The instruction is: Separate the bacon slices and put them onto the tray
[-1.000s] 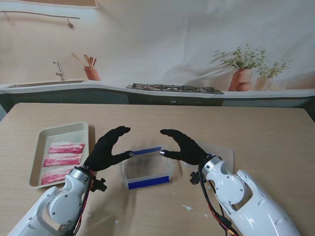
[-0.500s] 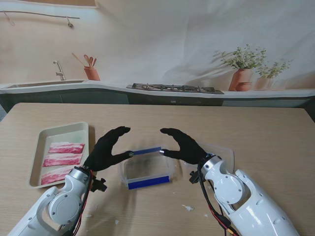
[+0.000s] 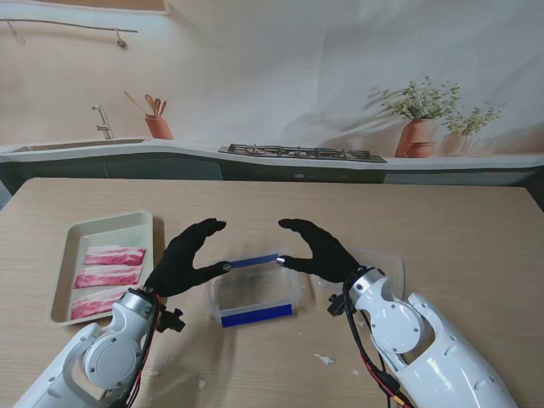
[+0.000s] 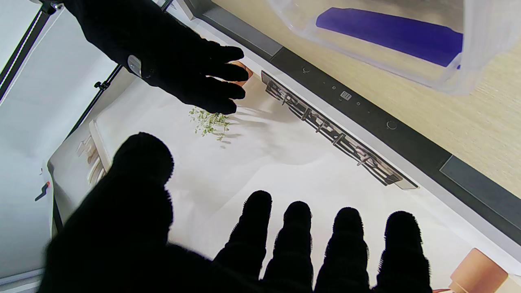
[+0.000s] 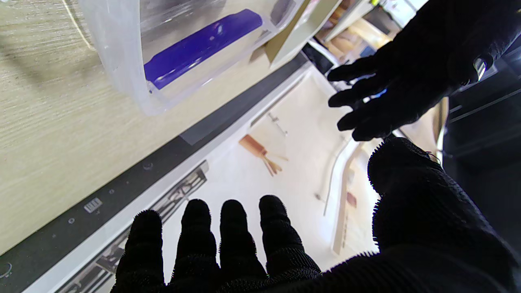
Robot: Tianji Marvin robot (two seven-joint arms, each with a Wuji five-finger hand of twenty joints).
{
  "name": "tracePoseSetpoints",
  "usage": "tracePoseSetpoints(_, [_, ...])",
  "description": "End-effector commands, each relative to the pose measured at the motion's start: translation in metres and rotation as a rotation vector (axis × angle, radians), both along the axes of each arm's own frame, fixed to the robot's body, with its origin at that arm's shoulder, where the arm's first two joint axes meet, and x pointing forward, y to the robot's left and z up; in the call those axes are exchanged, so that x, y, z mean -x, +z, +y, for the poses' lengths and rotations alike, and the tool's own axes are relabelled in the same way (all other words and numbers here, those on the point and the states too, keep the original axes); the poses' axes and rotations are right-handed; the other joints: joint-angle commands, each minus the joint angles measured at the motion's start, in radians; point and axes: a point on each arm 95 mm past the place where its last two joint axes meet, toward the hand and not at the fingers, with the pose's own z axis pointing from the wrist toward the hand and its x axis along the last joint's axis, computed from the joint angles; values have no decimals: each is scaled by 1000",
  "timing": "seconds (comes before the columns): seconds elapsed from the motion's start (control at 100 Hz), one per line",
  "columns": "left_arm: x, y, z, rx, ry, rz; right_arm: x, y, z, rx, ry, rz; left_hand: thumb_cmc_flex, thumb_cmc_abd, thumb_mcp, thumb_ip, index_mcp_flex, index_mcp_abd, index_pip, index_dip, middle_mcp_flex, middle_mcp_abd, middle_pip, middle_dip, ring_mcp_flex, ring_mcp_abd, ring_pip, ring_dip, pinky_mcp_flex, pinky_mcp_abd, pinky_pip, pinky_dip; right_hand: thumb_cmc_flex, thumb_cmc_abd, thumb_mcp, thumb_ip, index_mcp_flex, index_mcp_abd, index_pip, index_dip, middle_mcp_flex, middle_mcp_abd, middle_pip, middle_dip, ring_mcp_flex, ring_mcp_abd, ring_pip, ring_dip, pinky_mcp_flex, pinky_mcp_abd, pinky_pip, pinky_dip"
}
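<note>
Stand view: right hand [image 3: 321, 252] has risen slightly; left hand [image 3: 183, 257] unmoved.

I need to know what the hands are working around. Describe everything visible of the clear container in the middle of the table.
The clear container is a rectangular box of see-through plastic with no lid on it, standing upright on the wooden table. A blue strip runs along its far rim and another along its near rim. It looks empty. It sits right of the tray, between the left hand and right hand, whose fingers are spread over it; whether their thumbs touch the far rim is unclear.
</note>
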Motion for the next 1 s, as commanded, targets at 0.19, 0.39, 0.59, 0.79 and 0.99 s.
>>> tracePoseSetpoints(0.19, [-4,-4,-8,-6,-18,32,1,-1,0,-7,-12,11,-25,4,9,16,0,-1,-10,-6,-12,14,9,9,-31,-9,0,3,-11,2,16,13,15,22,-18,34,4,-33,8,-12,-4,-15,34,9,-19,1,2,5,-15,-13,5,16])
tracePoseSetpoints(0.39, [-3,-7,-7,-7,-11,42,0,-2,4,-2,-9,24,-24,3,11,16,0,-1,-9,-5,-12,14,7,8,-32,-8,-3,3,-10,2,13,14,14,21,-14,34,2,-32,9,-14,-5,-16,36,9,-22,-2,2,5,-17,-13,5,16])
tracePoseSetpoints(0.59, [0,-5,-6,-7,-11,36,5,3,5,-8,-8,9,-25,2,11,16,2,-1,-9,-5,-11,17,9,9,-32,-9,-4,4,-11,2,9,13,14,21,-9,34,4,-30,11,-15,-5,-15,37,9,-19,-3,3,5,-16,-12,6,17])
tracePoseSetpoints(0.79, [1,-3,-6,-10,-13,25,5,5,4,-13,-9,5,-25,3,11,16,4,0,-9,-5,-10,17,11,11,-31,-9,-3,5,-10,2,9,15,11,21,-4,33,4,-31,13,-16,-5,-16,39,10,-20,-3,3,5,-15,-12,7,17])
tracePoseSetpoints(0.99, [0,-4,-6,-3,-6,34,7,6,1,-16,-23,1,-25,3,12,16,5,-1,-9,-5,-11,16,11,11,-32,-9,-5,5,-10,2,7,16,9,20,0,32,5,-31,14,-17,-5,-15,41,10,-18,-3,4,5,-13,-12,7,17])
